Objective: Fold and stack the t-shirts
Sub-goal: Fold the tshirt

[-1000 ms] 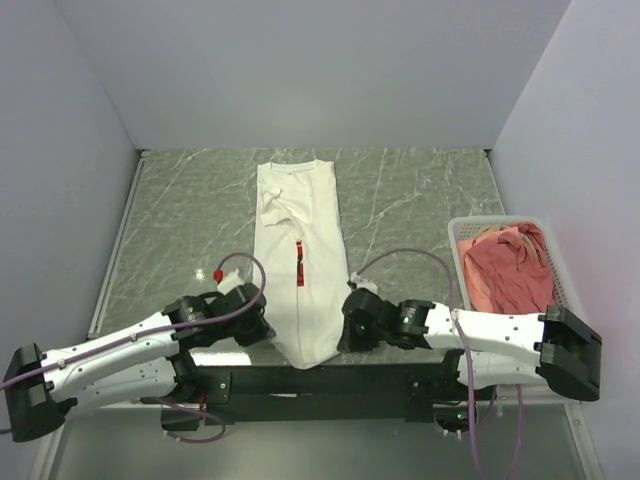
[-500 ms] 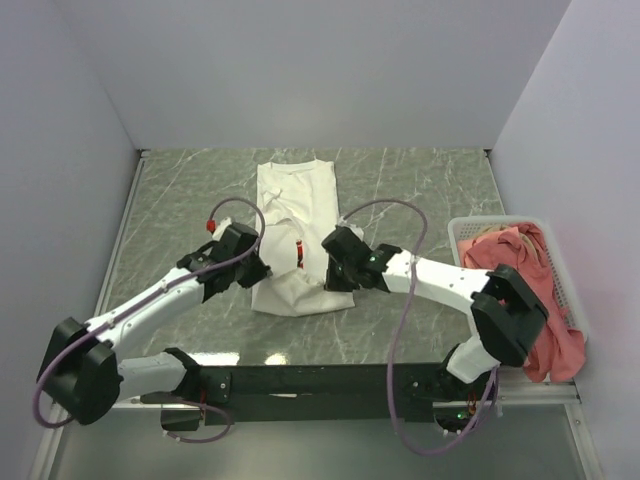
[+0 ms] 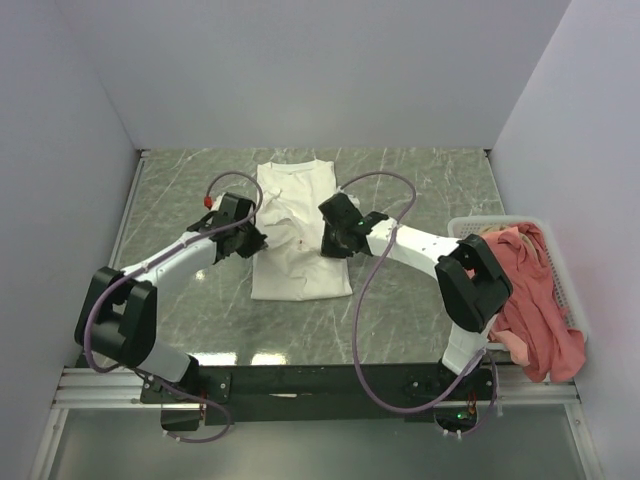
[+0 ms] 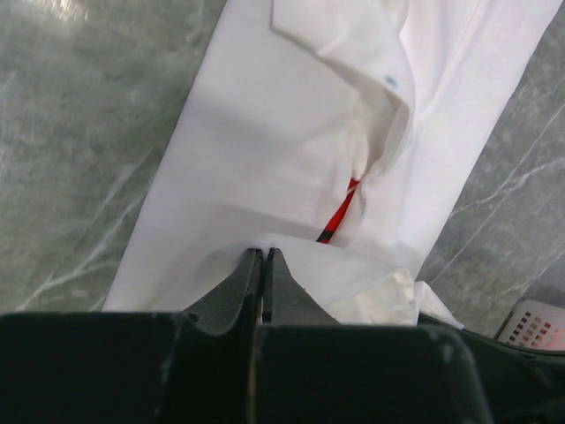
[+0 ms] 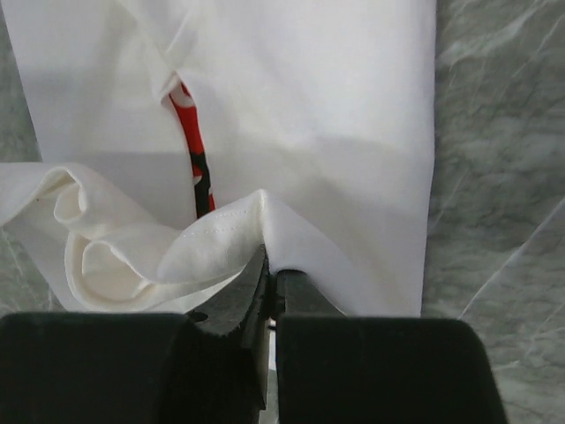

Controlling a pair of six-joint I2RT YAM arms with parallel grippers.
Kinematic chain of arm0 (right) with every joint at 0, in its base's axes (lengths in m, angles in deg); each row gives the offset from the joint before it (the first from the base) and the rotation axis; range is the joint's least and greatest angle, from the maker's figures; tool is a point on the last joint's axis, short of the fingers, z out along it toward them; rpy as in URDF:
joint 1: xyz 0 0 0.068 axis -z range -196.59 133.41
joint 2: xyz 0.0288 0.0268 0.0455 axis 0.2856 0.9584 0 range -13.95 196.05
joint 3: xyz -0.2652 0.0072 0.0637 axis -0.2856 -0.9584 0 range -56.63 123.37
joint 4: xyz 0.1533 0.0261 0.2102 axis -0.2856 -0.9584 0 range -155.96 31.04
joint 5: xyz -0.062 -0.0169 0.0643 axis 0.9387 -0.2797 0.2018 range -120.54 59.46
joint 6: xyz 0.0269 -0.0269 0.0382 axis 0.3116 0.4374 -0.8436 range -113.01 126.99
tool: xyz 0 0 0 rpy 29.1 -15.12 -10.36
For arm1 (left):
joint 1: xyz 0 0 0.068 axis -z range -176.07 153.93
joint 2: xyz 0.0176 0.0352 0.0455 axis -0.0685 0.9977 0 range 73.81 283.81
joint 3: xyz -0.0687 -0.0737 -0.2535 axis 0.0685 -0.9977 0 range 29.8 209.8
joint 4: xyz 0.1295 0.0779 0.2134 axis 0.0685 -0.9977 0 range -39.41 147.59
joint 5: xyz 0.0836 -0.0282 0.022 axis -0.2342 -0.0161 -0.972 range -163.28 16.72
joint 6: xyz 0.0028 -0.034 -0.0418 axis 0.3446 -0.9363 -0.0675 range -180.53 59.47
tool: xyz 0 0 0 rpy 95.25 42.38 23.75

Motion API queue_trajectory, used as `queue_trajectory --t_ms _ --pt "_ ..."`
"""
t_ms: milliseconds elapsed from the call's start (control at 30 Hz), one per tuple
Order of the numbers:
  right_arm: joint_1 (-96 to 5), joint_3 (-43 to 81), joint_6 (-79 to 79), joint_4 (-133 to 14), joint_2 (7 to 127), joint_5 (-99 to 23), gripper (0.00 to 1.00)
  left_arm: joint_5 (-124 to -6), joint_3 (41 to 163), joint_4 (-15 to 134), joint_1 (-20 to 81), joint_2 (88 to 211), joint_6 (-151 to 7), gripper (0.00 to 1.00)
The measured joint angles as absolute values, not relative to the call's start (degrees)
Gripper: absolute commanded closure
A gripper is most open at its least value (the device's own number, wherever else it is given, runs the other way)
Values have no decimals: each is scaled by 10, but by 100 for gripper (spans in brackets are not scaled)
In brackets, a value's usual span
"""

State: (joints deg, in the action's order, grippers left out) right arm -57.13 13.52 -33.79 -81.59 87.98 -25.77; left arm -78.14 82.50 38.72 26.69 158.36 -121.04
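A white t-shirt (image 3: 297, 232) with a red print lies as a long narrow strip on the marble table, its near end lifted and carried back over its middle. My left gripper (image 3: 262, 240) is shut on the left corner of that hem (image 4: 291, 252). My right gripper (image 3: 327, 243) is shut on the right corner (image 5: 256, 221). A sliver of the red print (image 4: 340, 212) (image 5: 190, 146) shows in the centre fold. A salmon-pink t-shirt (image 3: 525, 290) hangs out of the basket (image 3: 462, 232) at the right.
The white slatted basket stands at the table's right edge, pink cloth spilling over its near side. Grey walls close the table at the back and sides. Both arms reach diagonally across the near half of the marble table (image 3: 180, 195).
Both grippers have carried the shirt's near end from the table's front edge back toward the middle, folding it over itself. The pink shirt now hangs further out of the basket.
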Motion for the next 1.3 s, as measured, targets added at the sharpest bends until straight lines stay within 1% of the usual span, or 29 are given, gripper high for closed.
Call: queue_trajectory --t_ms 167,467,767,800,833,900,933,1000,1033,1100,1133,1167,1200,1233,1300 --pt "-547 162 -328 -820 890 -265 100 -769 853 401 245 1617 -1198 100" --pt "-508 174 -318 -819 906 -291 100 -750 858 413 214 1645 -1186 100" --pt "-499 178 -311 -811 920 -309 100 -731 859 436 199 1662 -1175 98" --pt "-498 182 -310 -811 924 -313 97 -728 860 437 197 1665 -1172 94" --pt "-497 185 -309 -810 929 -317 93 -726 861 437 195 1668 -1170 91" --pt "-495 192 -306 -807 936 -323 90 -720 863 440 191 1673 -1167 88" --pt "-493 195 -305 -804 939 -326 86 -717 864 443 187 1674 -1167 78" --pt "-489 201 -302 -799 946 -333 78 -712 864 448 181 1675 -1160 66" --pt "-487 207 -299 -799 949 -335 63 -709 868 448 177 1675 -1157 51" --pt "-483 215 -294 -797 955 -336 48 -702 879 449 169 1676 -1147 38" --pt "-481 217 -292 -797 955 -335 41 -700 884 452 165 1676 -1142 37" --pt "-479 217 -288 -795 954 -333 40 -698 886 458 162 1674 -1140 37" --pt "-478 217 -286 -795 951 -330 40 -698 886 464 159 1668 -1138 39" --pt "-477 214 -285 -794 947 -329 40 -697 886 463 157 1663 -1137 42" --pt "-477 199 -285 -788 929 -326 41 -695 876 468 155 1638 -1139 52"
